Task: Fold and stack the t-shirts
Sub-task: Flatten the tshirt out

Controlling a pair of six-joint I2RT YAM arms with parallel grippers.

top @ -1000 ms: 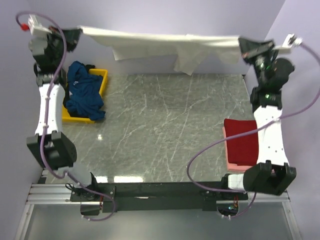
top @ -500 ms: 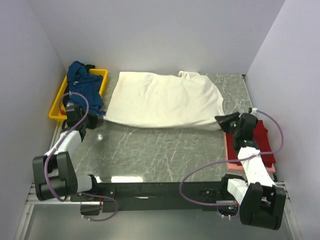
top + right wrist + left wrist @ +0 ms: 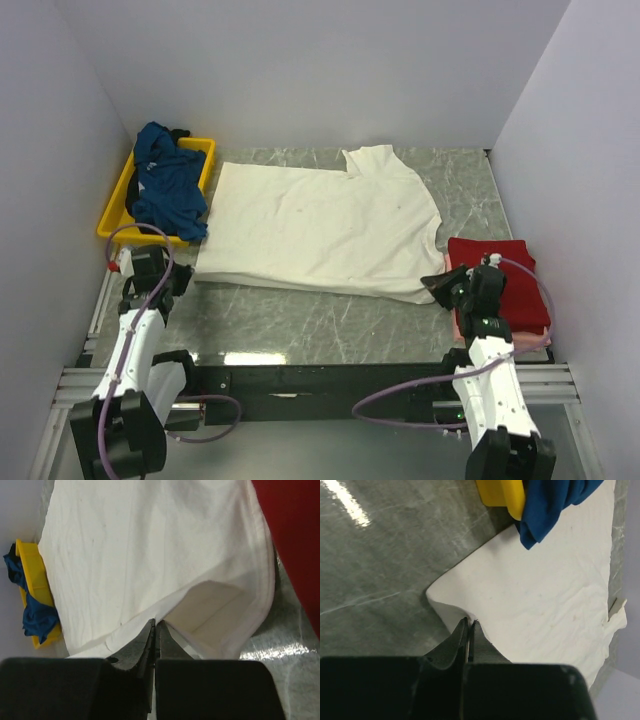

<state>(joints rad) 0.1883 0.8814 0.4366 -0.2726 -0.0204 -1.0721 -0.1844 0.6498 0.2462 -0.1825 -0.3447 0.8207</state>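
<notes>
The cream-white t-shirt (image 3: 320,225) lies spread flat across the middle of the table, collar toward the right. My left gripper (image 3: 188,276) is shut on its near left corner (image 3: 451,602), where the cloth rises into the fingertips. My right gripper (image 3: 438,290) is shut on the near right edge (image 3: 200,605), which gapes open beside the tips. The dark teal-blue t-shirt (image 3: 165,190) is heaped in the yellow tray (image 3: 112,215). The red t-shirt (image 3: 505,280) lies folded on the pale pink t-shirt (image 3: 458,322) at the right.
The yellow tray stands at the back left against the wall, and the blue cloth hangs over its near rim onto the white shirt's edge (image 3: 535,530). The folded pile sits close to my right wrist. Walls close in the left, back and right sides.
The cream-white shirt, held stretched in the air at the back a second ago, now lies flat. Both arms have come down and back toward the near edge, still gripping its corners.
</notes>
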